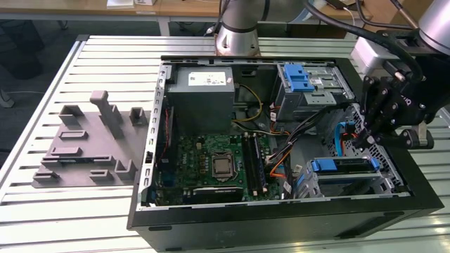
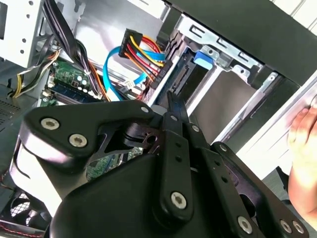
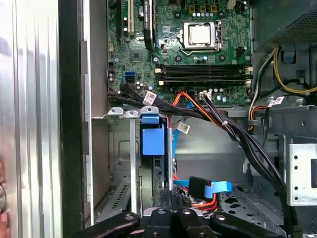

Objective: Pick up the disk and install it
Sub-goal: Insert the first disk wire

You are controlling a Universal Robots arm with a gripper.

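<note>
My black linkage gripper (image 1: 370,138) hangs clenched, empty, inside the open case above the blue-framed silver disk (image 1: 341,166).

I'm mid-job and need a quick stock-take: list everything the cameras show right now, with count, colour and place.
Computer case: one, black, open, lying on the slatted table.
Table: one, light grey, under the case.
Disk: one, in a blue frame, seated in the bay at the case's near corner on the exterior view's right.
Upper drive cage: one, silver with a blue clip, at the far end of the case.
Circuit board: one, green, on the case floor.
Power supply: one, grey, far end of the case.
Cables: several, blue, orange, black, beside the bay.
Holder block: one, grey, on the table at the exterior view's left.
Person's hand: one, outside the case wall.
Gripper: one, black, over the bay.
</note>
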